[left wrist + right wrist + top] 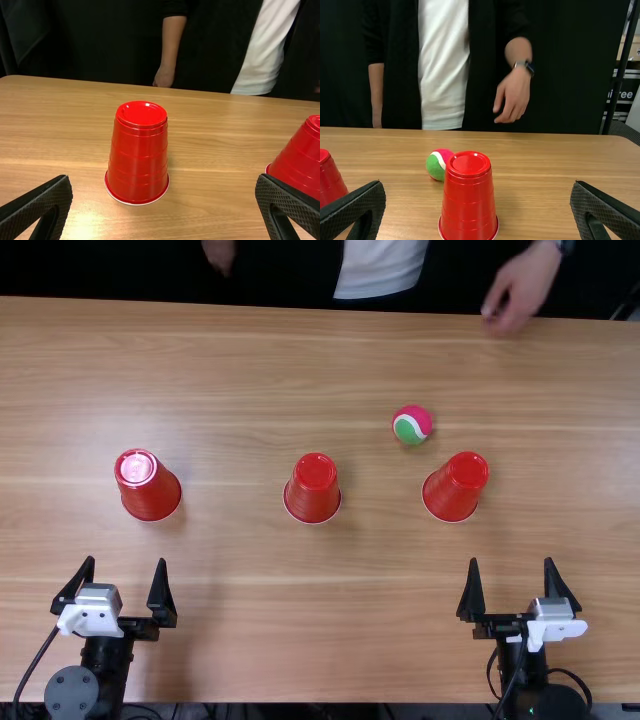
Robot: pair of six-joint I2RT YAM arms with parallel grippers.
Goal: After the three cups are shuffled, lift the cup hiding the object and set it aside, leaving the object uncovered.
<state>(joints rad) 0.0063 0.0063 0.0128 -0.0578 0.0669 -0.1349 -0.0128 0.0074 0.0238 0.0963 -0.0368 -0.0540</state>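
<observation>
Three red cups stand upside down in a row across the table: the left cup (147, 484) (138, 152), the middle cup (313, 488) (298, 157) and the right cup (456, 485) (468, 196). A pink, green and white ball (412, 425) (438, 163) lies uncovered just behind the right cup, towards the middle cup. My left gripper (118, 590) (160, 215) hovers open near the front edge, in front of the left cup. Facing the right cup, my right gripper (510, 590) (480, 215) stands open by the near edge. Neither holds anything.
A person stands across the table; one hand (518, 290) (512, 97) hovers above the far right edge, touching nothing. Bare wood lies between the cups and the grippers and behind the row.
</observation>
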